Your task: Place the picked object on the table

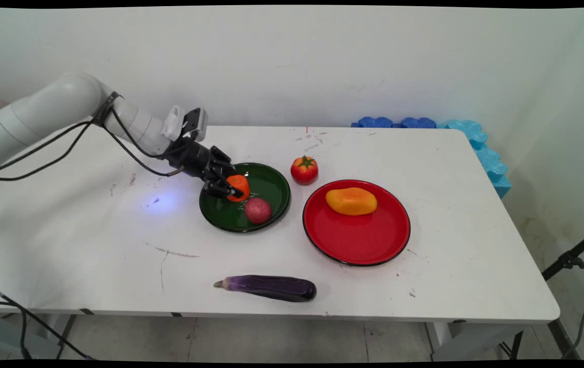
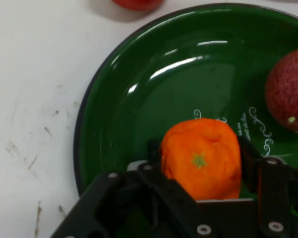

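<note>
Where I am: left of centre in the main view, my gripper (image 1: 235,188) sits over the left part of the green plate (image 1: 271,179), the arm reaching in from the upper left.
My fingers: clamped on the orange fruit (image 2: 202,157), one finger (image 2: 251,161) pressed to its right side and the other to its left; in the hand view the fruit fills the gap between them, stem mark facing the camera.
Where the fruit is: low over the green plate's left half; I cannot tell whether its underside touches the dish.
Step in hand: I judge this a hold on the fruit at the plate, either just gripped or just brought there; the pictures do not say which.
What a next move calls for: an even squeeze, since the fruit is round and could roll out, and care with the reddish round fruit (image 1: 258,210) lying near, toward the lower right of the same plate.
Count, plates: two, one green and one red plate (image 1: 358,245).
Count, fruit on plates: three, with the yellow-orange mango (image 1: 351,201) on the red one.
Count, loose on the table (image 1: 92,240): two, a tomato (image 1: 304,170) just above the gap between the plates and an aubergine (image 1: 269,287) at lower centre.
Behind: blue foam pieces (image 1: 475,140) at the upper right edge.
</note>
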`<state>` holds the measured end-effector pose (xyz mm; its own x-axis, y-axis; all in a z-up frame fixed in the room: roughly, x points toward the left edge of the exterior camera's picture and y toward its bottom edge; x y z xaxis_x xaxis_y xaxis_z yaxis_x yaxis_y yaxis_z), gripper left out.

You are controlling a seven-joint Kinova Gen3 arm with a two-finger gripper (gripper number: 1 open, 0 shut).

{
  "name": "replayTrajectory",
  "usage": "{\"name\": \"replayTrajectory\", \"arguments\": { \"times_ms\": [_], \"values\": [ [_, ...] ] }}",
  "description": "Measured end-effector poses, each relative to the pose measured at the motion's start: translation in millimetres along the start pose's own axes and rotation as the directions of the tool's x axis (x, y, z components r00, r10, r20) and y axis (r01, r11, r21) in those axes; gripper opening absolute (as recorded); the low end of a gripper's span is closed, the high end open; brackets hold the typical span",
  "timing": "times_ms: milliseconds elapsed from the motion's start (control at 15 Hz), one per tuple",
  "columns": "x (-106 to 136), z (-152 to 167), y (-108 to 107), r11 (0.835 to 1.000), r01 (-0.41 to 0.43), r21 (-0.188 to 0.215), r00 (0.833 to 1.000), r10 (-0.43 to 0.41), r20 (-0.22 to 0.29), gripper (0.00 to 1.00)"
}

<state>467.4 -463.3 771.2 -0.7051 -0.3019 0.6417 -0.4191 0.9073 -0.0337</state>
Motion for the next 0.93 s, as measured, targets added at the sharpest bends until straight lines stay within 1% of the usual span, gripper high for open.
{"name": "replayTrajectory", "arguments": {
  "times_ms": [200,400,533,733,933],
  "values": [
    [0,1,2,1.000,-0.010,-0.004,1.000,0.010,-0.006,0.00],
    [12,-8,6,1.000,-0.013,-0.006,1.000,0.013,-0.025,0.00],
    [27,-23,11,1.000,-0.015,-0.006,0.999,0.015,-0.049,0.00],
    [58,-50,26,1.000,-0.006,-0.017,0.995,0.005,-0.099,0.00],
    [84,-70,51,0.999,0.007,-0.050,0.990,-0.014,-0.137,0.00]
  ]
}}
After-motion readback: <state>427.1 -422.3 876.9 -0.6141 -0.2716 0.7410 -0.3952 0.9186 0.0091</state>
